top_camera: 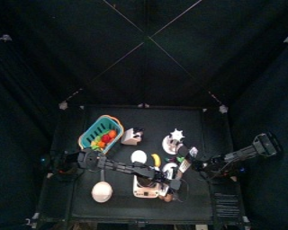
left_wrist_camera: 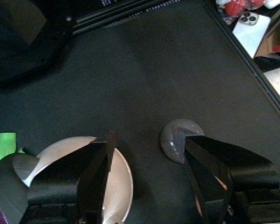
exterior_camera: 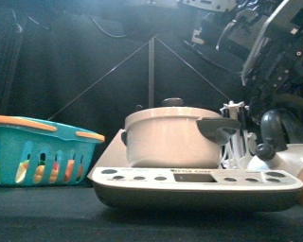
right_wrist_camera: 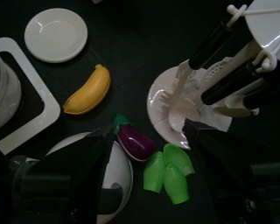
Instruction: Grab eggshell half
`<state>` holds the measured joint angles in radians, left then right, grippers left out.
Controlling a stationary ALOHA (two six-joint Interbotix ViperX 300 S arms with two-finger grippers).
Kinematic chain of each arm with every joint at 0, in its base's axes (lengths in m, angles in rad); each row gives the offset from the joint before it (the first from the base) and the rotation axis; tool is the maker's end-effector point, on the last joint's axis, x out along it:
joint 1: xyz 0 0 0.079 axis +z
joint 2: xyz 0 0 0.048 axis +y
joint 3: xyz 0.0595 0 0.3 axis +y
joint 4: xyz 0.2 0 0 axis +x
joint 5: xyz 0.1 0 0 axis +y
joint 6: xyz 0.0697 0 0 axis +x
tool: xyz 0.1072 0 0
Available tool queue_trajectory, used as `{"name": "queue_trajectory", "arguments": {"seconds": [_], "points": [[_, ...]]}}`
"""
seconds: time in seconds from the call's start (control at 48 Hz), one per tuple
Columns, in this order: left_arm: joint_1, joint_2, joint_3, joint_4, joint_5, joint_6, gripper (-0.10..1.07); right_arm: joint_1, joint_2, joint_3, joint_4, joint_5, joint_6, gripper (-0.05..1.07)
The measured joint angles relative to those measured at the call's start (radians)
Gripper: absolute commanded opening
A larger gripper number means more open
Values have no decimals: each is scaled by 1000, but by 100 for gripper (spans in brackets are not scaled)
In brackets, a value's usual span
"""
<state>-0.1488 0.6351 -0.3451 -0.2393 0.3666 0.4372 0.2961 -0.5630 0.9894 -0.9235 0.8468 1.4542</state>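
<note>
Left pincer (left_wrist_camera: 152,140) first: we see both jaws spread well apart with nothing between them. It hangs low over the table (left_wrist_camera: 143,70), tips pointing down at the surface.

Just ahead of those tips, nearer one jaw than the other, sits a small pale dome that we're taking for the eggshell half (left_wrist_camera: 178,144). It's tiny and a bit washed out in the left wrist view, so that's our best guess, not a sure thing. It isn't touching either jaw as far as we can tell. Partly under the other jaw there's a white dish (left_wrist_camera: 66,162), and beyond that a scrap of something green (left_wrist_camera: 4,144). Past the shell it's just bare black table out to the edge.

So we'd call this the approach step: lined up roughly, grab not yet made. The next move probably calls for shifting the pincer sideways so the shell is centred in the gap. After that, drop a touch and close gently, because a thin shell could crack or skid away.

The right pincer (right_wrist_camera: 149,144) is wide open too and empty, hovering over an eggplant (right_wrist_camera: 136,140) and a green pepper (right_wrist_camera: 168,171). A banana (right_wrist_camera: 87,89) lies further out from it.
</note>
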Motion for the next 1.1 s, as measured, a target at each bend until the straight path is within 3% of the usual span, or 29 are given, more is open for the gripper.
{"name": "queue_trajectory", "arguments": {"seconds": [0.188,0.438,0.667,1.104], "points": [[-5,-31,9,0,-5,0,89,2,2,0,2,-8,0,95],[-28,-156,92,0,-8,0,89,3,2,0,5,-58,-2,95],[-34,-272,253,-5,-57,-2,89,31,3,-2,-5,-170,-14,95],[-34,-535,683,-94,-341,-2,89,193,46,-43,-156,-357,-15,95]]}}
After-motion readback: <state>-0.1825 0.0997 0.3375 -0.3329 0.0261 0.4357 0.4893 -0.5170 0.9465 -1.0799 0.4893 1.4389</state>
